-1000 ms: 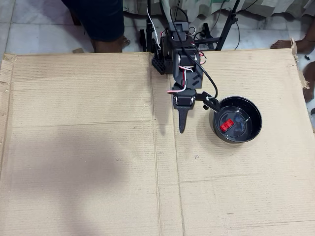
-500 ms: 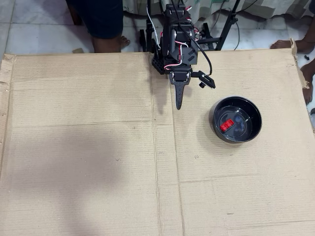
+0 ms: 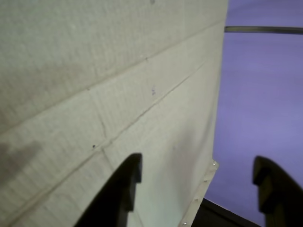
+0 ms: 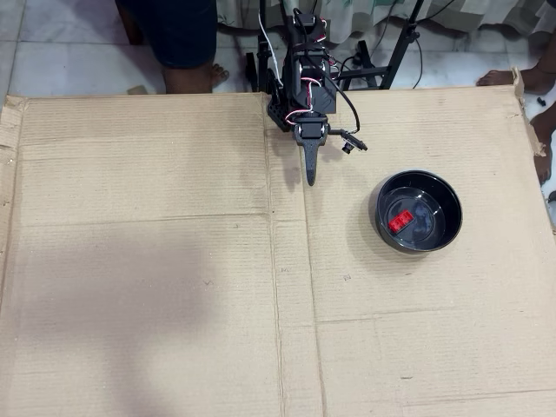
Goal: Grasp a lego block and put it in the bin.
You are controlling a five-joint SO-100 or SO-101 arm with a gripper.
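Note:
The red lego block [image 4: 400, 221] lies inside the black bowl [image 4: 415, 248], left of the bowl's middle, in the overhead view. My gripper [image 4: 311, 174] hangs near the arm's base, up and to the left of the bowl and well apart from it, pointing down the cardboard. In the wrist view my gripper [image 3: 198, 161] has its two dark fingers [image 3: 129, 182] spread apart with nothing between them. That view shows only cardboard and a purple surface; the block and the bowl are out of its sight.
A large creased cardboard sheet [image 4: 156, 287] covers the work area. The arm's base [image 4: 304, 74] stands at its far edge among tripod legs and cables. Bare feet [image 4: 502, 78] and a leg [image 4: 187, 78] show beyond that edge.

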